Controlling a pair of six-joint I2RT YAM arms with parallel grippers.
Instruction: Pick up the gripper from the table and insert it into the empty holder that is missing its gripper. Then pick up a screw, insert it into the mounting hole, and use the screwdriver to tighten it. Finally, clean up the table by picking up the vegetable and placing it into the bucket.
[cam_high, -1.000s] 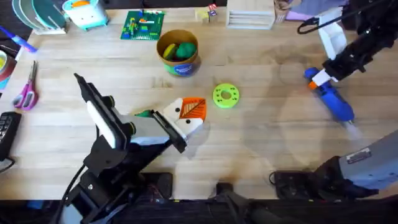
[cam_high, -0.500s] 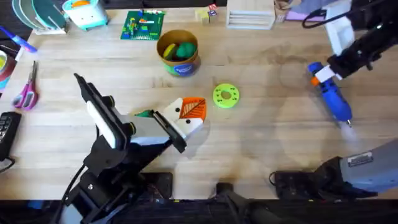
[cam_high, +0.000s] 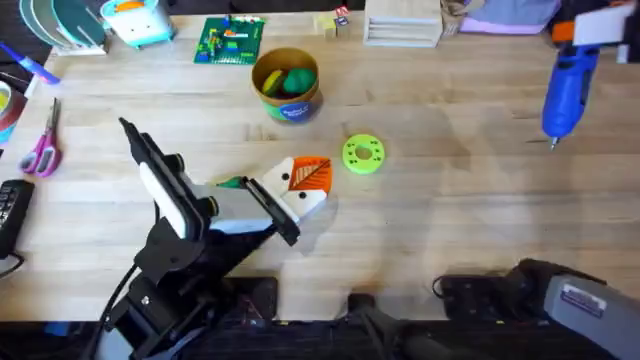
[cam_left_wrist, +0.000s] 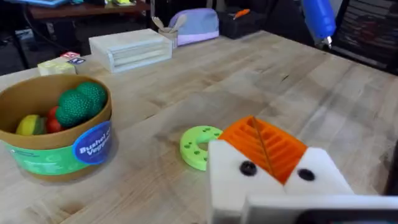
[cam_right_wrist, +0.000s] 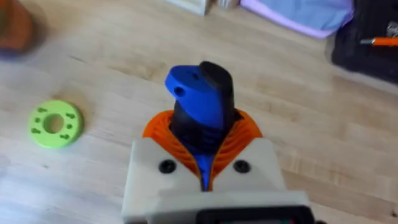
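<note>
My right gripper (cam_high: 585, 35) is at the far right of the table, shut on the blue screwdriver (cam_high: 565, 85), which hangs above the wood with its metal tip pointing toward me. The right wrist view shows the blue handle (cam_right_wrist: 199, 102) clamped between my orange pads (cam_right_wrist: 205, 155). My left gripper (cam_high: 305, 185) rests low at the table's middle, its off-white holders (cam_left_wrist: 311, 177) shut with the orange ribbed pads (cam_left_wrist: 264, 146) pressed together; a dark screw head (cam_left_wrist: 247, 168) sits in each mount. A small dark-green vegetable (cam_high: 232, 183) lies beside the left wrist. The tan bucket (cam_high: 287, 100) stands behind.
A lime-green holed disc (cam_high: 362, 154) lies just right of my left gripper. The bucket holds a rounded bright-green toy (cam_left_wrist: 78, 102) and yellow and red pieces. Scissors (cam_high: 42, 150) lie at the left edge; boxes and a toy board line the far edge.
My right gripper has lifted the screwdriver off the table and carried it up and toward the far right corner. The left arm has stayed still.
</note>
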